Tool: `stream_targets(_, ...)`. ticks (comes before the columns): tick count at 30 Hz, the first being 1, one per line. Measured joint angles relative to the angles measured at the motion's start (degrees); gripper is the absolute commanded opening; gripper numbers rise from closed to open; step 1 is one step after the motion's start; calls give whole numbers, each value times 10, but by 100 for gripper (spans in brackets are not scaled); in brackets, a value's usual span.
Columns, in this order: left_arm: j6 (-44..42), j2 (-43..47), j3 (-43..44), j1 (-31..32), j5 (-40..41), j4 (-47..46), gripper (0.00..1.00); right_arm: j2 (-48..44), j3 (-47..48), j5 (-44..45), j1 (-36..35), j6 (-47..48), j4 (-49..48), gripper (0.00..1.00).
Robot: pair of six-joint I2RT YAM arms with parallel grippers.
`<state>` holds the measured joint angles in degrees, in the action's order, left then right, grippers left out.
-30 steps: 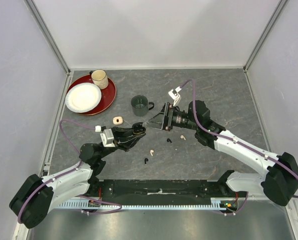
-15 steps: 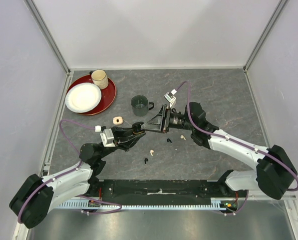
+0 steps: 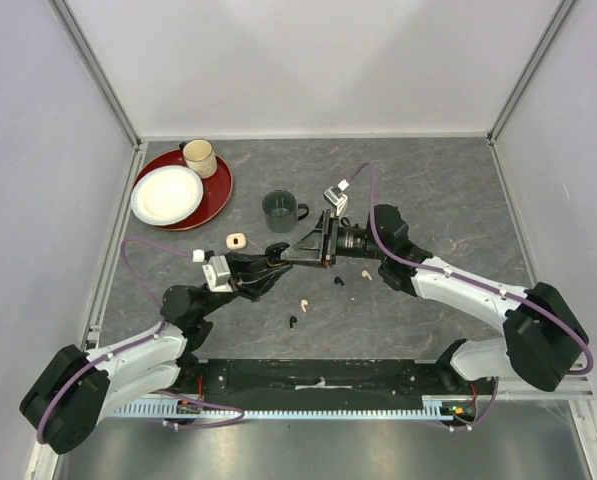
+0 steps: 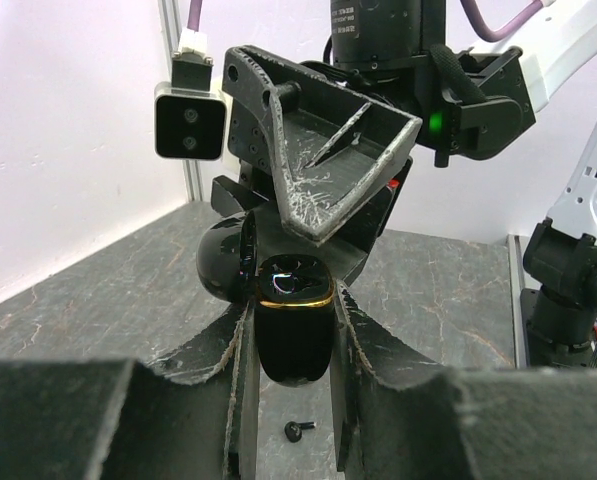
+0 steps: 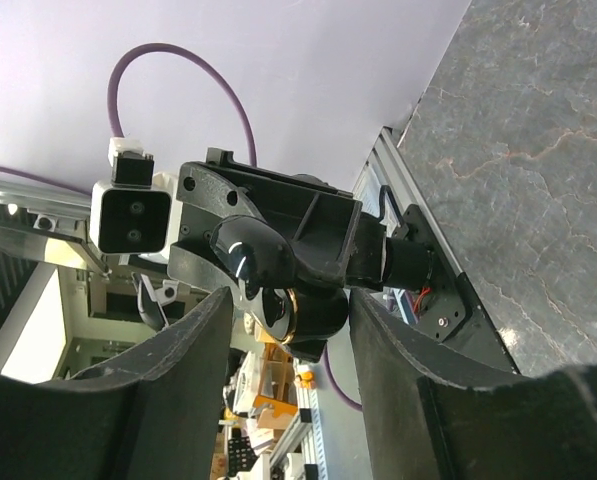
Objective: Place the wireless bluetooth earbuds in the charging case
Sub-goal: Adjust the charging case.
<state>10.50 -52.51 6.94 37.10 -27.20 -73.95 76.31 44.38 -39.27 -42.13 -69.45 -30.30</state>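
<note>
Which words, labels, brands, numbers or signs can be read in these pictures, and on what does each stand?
None can be read. The black charging case, the green mug and the cream cup carry no visible print. The green light on the right arm is only a glowing dot, not a sign.

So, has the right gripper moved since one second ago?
Yes. In the top view the right gripper has shifted left, and its tips now lie about directly below the green mug, which stayed put.
</note>
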Motion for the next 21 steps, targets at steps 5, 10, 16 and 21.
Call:
stream_targets(5,0,-5,0,0,0,1,2,21,-2,-15,0,-20,-24,52)
stream_targets(10,0,-7,1,0,0,-1,2,25,-8,-20,0,-33,-36,45)
stream_targets(16,0,-9,3,0,0,-10,3,26,-9,-23,2,-43,-44,24)
stream_targets(21,0,-16,5,0,1,-14,9,27,-9,-23,3,-40,-46,14)
